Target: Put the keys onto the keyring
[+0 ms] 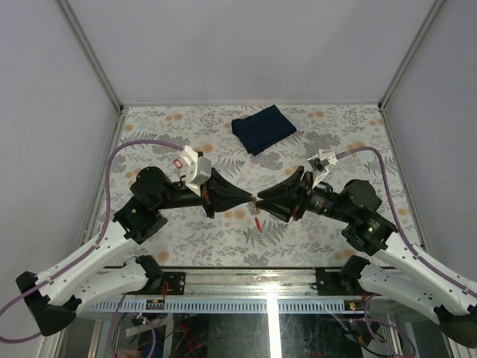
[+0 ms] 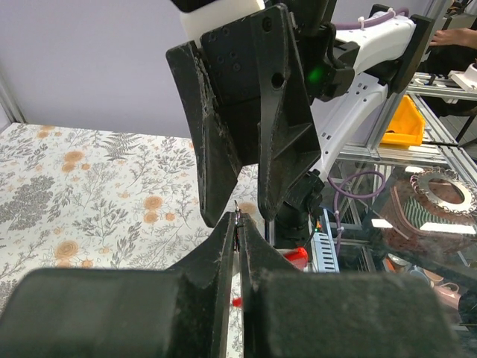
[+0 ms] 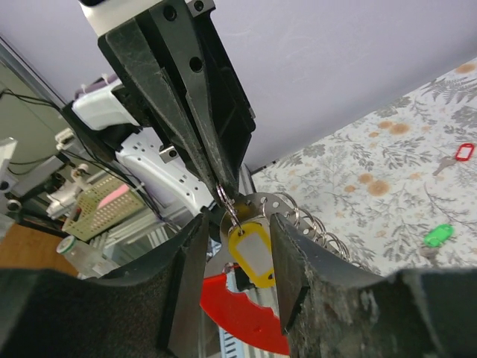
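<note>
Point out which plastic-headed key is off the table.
The yellow-headed key: it hangs from the thin silvery ring pinched by the left gripper, while the green-headed key and red-framed tag lie on the floral table.

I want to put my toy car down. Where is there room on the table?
Free: flowery table either side of the folded dark blue cloth, and its near edge's middle. Crowded: the centre, where left gripper and right gripper meet.

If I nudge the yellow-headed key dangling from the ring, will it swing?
Likely swings: the yellow-headed key hangs loose from the thin silvery ring pinched in the shut left gripper, between the fingers of the open right gripper. It looks small and light, so a slight touch may spin it. The red plastic tag below would probably sway too.
</note>
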`<move>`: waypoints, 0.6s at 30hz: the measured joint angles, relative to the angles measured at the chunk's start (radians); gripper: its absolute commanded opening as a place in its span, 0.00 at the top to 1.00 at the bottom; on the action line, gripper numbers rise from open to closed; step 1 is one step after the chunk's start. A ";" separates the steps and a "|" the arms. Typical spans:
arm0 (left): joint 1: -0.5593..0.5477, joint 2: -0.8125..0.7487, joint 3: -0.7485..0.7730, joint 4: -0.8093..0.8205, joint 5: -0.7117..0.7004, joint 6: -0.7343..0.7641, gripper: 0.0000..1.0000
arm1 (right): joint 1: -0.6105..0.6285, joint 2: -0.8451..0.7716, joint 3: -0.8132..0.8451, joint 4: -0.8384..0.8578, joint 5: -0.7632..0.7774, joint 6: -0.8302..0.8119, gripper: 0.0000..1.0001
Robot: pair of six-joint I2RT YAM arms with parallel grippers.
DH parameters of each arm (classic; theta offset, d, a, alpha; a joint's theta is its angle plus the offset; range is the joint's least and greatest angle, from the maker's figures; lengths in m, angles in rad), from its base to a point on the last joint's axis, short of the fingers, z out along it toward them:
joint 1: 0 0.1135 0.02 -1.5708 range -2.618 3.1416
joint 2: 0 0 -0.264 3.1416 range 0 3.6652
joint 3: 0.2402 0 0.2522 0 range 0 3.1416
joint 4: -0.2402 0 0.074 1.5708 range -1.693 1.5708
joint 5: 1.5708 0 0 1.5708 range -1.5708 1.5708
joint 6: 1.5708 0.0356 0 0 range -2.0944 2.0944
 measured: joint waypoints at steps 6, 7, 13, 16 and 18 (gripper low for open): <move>0.000 0.000 0.000 0.010 -0.002 0.000 1.00 | 0.000 0.001 -0.027 0.090 0.000 0.091 0.70; 0.000 0.000 0.000 0.011 -0.002 0.000 1.00 | 0.000 0.001 -0.029 0.101 -0.001 0.101 0.73; 0.000 -0.001 0.000 0.011 -0.002 0.000 1.00 | 0.000 0.001 -0.038 0.128 0.000 0.129 0.85; 0.000 -0.001 0.000 0.010 -0.002 0.000 1.00 | 0.000 0.001 -0.040 0.129 0.000 0.135 0.91; 0.000 -0.001 0.000 0.010 -0.002 0.000 1.00 | 0.000 0.000 -0.044 0.130 0.001 0.137 0.96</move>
